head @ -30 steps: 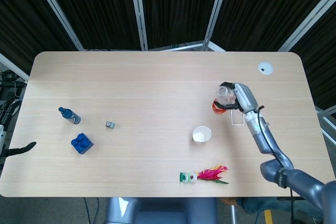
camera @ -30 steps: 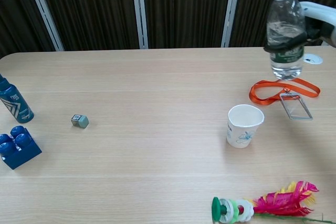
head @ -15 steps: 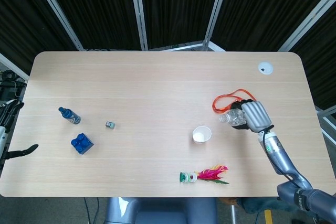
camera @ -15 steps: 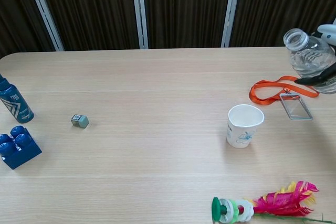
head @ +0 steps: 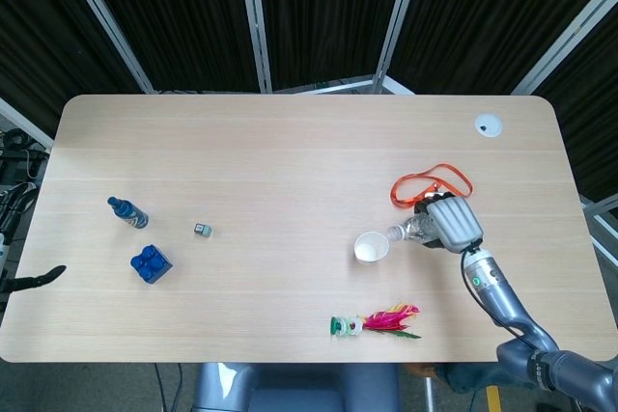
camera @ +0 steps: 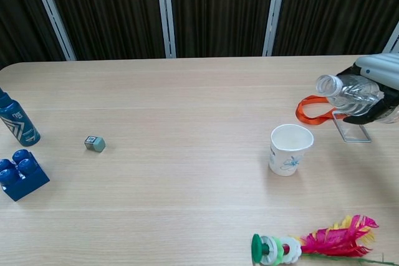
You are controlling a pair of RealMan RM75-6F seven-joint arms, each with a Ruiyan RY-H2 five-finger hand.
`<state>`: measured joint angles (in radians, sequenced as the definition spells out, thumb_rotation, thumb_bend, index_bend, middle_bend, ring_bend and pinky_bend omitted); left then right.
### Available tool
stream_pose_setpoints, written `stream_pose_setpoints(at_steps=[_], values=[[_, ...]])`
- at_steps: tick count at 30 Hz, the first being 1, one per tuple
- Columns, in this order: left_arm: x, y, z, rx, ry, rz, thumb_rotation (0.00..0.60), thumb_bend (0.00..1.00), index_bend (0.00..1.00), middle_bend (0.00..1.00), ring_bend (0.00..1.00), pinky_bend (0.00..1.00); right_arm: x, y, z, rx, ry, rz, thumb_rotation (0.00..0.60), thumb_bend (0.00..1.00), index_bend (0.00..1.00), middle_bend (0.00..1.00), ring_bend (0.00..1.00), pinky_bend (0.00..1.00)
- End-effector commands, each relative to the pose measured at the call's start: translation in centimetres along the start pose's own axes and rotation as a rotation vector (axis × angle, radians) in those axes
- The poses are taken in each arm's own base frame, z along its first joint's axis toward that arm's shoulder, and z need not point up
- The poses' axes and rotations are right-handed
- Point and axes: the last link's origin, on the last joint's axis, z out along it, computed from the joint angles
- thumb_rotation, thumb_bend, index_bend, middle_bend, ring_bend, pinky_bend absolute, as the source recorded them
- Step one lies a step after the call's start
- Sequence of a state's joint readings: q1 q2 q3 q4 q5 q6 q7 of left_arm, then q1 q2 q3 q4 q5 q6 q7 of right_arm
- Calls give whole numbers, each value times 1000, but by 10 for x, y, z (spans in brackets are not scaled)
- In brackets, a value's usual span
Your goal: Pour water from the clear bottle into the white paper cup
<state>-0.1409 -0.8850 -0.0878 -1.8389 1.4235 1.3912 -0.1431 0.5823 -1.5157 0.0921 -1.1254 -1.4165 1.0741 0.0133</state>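
Bottle tipped over cup, pour about to begin

Right hand (camera: pixel 381 85) holds the clear bottle (camera: pixel 349 93) with fingers wrapped round its body; it is tilted nearly flat, open mouth aimed left toward the white paper cup (camera: pixel 290 148). Cap is off. In the head view the mouth sits just beside the cup rim on its right; in the chest view it hangs above and to the right of the rim, not touching. No stream visible and the cup's fill level cannot be told from either view. Cup stands upright on the counter (camera: pixel 187 110), near the orange lanyard (camera: pixel 312 109) with its clear badge holder. Left hand (head: pixel 39 275) shows only as a dark tip at the left edge of the head view; it's spread open.

Progress, as a judgement: grasp, lift and carry done, tilt mostly done; left is getting the mouth squarely over the cup, the pour itself, then righting the bottle.

Versus a second ago: bottle was upright and high, behind the lanyard. Half a second ago it was partly tilted, further right. Now it has dropped lower, swung closer to the cup and tilted further. Cup hasn't moved.
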Motion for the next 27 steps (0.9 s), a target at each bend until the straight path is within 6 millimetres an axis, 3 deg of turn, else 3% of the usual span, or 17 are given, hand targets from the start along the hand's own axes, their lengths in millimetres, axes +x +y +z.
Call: stream_pose_setpoints(at_steps=[1,12,27], values=[[-1,0,0,1,-2,0,600,2,0,0,0,0,-1,-2,5,-7,-6,-12,600,255,606,595,528,462],[-2,-1,3,12,-1,13,600,2,0,0,0,0,-2,-5,21,-33,1,-96,600,255,606,596,537,464],[-3,-1,3,15,-2,13,600,2,0,0,0,0,-12,-4,17,-22,13,-182,600,255,607,596,543,466]])
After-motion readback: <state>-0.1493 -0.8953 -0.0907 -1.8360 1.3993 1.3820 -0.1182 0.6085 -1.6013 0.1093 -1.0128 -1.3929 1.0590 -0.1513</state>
